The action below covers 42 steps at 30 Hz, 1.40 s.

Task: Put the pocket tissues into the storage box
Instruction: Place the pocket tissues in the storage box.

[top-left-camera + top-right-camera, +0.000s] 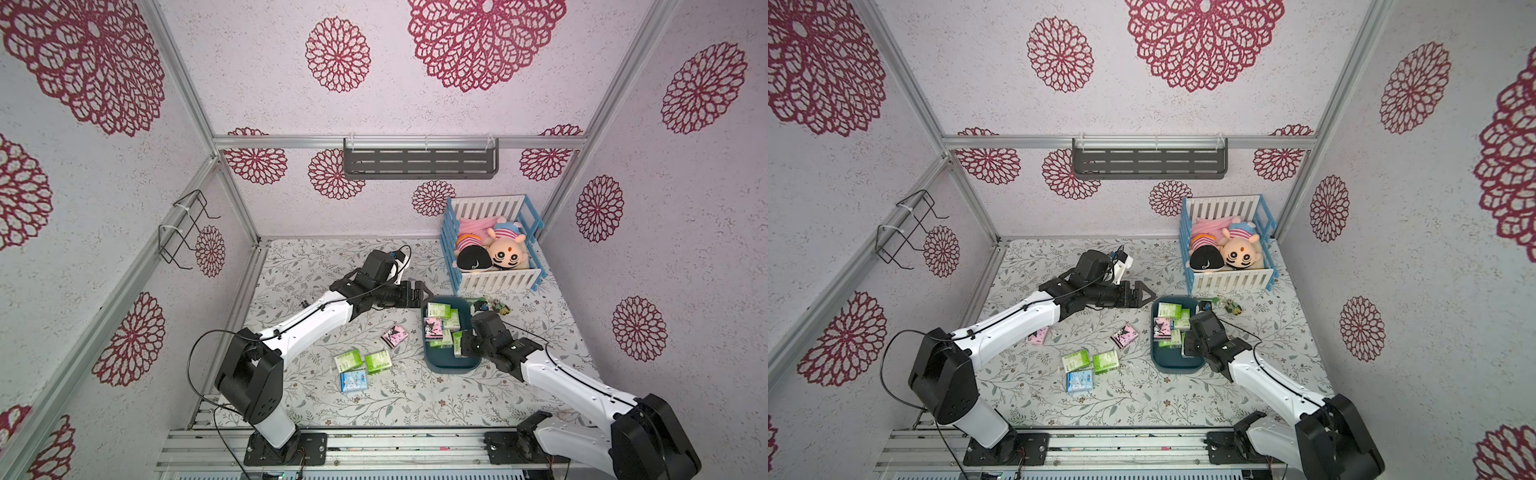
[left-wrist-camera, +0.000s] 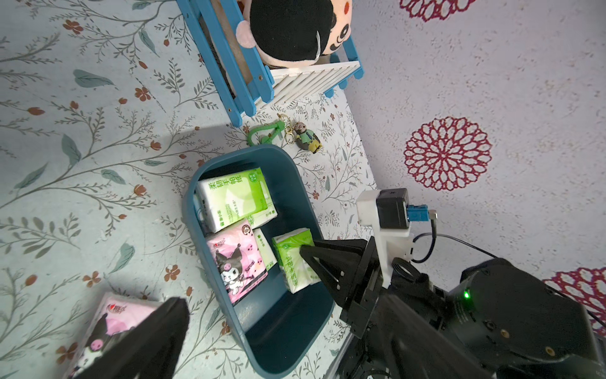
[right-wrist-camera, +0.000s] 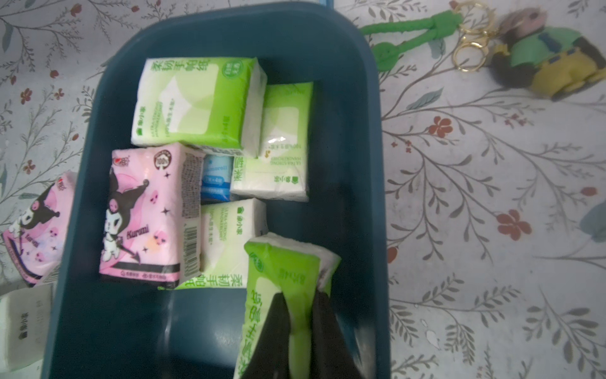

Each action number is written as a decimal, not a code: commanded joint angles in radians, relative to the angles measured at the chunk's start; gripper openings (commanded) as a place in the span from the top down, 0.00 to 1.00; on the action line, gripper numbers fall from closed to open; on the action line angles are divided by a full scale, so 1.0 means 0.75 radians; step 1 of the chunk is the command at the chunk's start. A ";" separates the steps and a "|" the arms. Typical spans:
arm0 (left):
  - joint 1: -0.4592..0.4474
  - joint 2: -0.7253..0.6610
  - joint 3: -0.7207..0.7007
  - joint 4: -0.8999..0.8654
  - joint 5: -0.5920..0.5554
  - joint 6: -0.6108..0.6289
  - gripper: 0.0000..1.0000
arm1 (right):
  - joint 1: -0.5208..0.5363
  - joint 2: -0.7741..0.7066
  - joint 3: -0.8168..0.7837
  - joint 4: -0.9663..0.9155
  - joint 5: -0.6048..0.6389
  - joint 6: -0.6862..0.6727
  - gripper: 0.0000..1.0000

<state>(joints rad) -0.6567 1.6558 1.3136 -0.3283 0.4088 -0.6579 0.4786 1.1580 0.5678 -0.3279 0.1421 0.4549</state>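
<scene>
on the floral counter point(image 1: 415, 399), several pocket tissues point(image 3: 196, 101) are already lodged in the storage box point(image 1: 453, 365), one green pack point(image 3: 282, 279) is pinched over it by the right claw point(image 3: 300, 311), five are left outside, and the left claw point(image 1: 1144, 296) is wide open, empty.

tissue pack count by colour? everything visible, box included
Green-and-white packs: 6
Pink packs: 3
Light blue packs: 2
Total: 11 visible; more may be hidden under those in the storage box.

Two arms point(image 1: 316, 322) with white shells; black joints, looping black cables, black triangular fingers point(image 2: 331, 259); green light.
</scene>
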 commanded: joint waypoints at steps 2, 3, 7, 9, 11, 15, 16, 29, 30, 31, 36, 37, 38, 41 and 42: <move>-0.015 0.016 0.001 0.006 -0.025 0.022 0.03 | -0.016 0.057 0.008 0.129 0.013 -0.050 0.94; -0.018 0.016 0.002 0.003 -0.029 0.022 0.03 | -0.018 0.071 0.008 0.137 0.013 -0.052 0.87; -0.018 0.022 0.012 -0.015 -0.040 0.029 0.03 | -0.025 0.108 0.013 0.163 0.006 -0.059 0.50; -0.018 0.031 0.026 -0.034 -0.043 0.034 0.03 | -0.025 0.103 0.021 0.160 0.005 -0.058 0.41; -0.018 0.038 0.042 -0.052 -0.047 0.038 0.03 | -0.025 0.080 0.039 0.131 0.005 -0.058 0.38; -0.019 0.036 0.047 -0.055 -0.064 0.035 0.03 | -0.023 -0.013 0.068 0.044 -0.015 -0.045 0.39; -0.018 0.037 0.049 -0.057 -0.070 0.036 0.03 | -0.023 -0.039 0.069 0.020 -0.024 -0.041 0.43; -0.004 0.054 0.156 -0.183 -0.156 0.091 0.03 | -0.011 -0.110 -0.011 -0.079 -0.217 0.130 1.00; 0.001 0.053 0.165 -0.196 -0.168 0.091 0.03 | -0.002 -0.123 -0.007 -0.107 -0.211 0.153 1.00; 0.010 0.048 0.165 -0.195 -0.171 0.088 0.03 | 0.002 -0.133 0.000 -0.137 -0.201 0.182 1.00; 0.034 0.026 0.149 -0.170 -0.208 0.072 0.03 | 0.016 -0.133 0.075 -0.390 -0.122 0.313 1.00; 0.035 0.021 0.139 -0.163 -0.224 0.068 0.03 | 0.021 -0.142 0.075 -0.424 -0.120 0.330 1.00; 0.037 0.018 0.132 -0.155 -0.228 0.063 0.03 | 0.024 -0.153 0.070 -0.442 -0.115 0.342 1.00; 0.045 0.011 0.118 -0.142 -0.236 0.051 0.03 | 0.025 -0.191 0.027 -0.448 -0.084 0.367 1.00; 0.046 0.010 0.113 -0.135 -0.235 0.048 0.03 | 0.023 -0.191 0.016 -0.436 -0.074 0.370 1.00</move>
<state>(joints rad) -0.6327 1.6886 1.4136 -0.4461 0.2516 -0.6174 0.4915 1.0458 0.5819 -0.6266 0.0406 0.6830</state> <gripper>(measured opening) 0.974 0.048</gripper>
